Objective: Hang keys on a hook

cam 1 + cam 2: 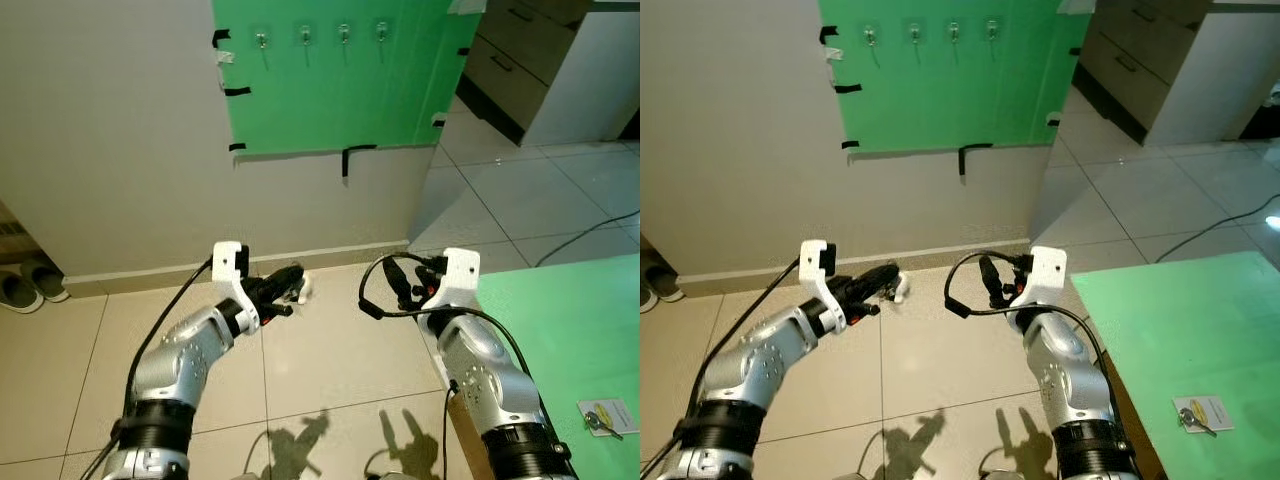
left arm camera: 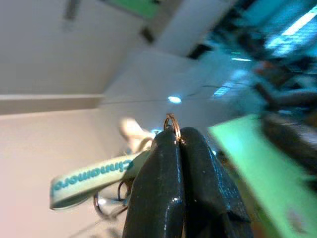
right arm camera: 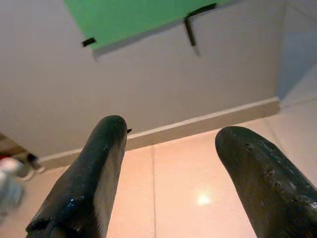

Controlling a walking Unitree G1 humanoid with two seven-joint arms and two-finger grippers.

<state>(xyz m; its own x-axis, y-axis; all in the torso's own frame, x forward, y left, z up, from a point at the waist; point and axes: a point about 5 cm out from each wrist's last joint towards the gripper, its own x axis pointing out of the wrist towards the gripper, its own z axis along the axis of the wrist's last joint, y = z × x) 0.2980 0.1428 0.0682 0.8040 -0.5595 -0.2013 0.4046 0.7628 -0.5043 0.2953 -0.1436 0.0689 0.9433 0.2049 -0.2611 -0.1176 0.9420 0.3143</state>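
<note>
I take the green board [image 1: 330,75] taped to the wall as my landmark. A row of four small hooks [image 1: 322,35] runs along its top edge. Below the board and well out from the wall, I hold my left gripper [image 1: 283,285] over the tiled floor [image 1: 320,350], its fingers clamped tight on the keys [image 2: 171,126]. In the left wrist view a metal ring pokes up between the closed fingertips [image 2: 163,148], and a pale strap with teal lettering [image 2: 91,178] hangs off to the side with more rings beneath it. The keys sit well below the hooks, nowhere near touching them.

My right gripper [image 1: 402,280] hovers below the board's right corner, at about the same height as the left. Its fingers [image 3: 99,168] are spread wide with nothing between them.

Far right of the board, a green tabletop [image 1: 570,330] carries a small white card [image 1: 608,416] with something metallic on it. A pair of slippers [image 1: 30,285] lies against the wall, left of the board.
</note>
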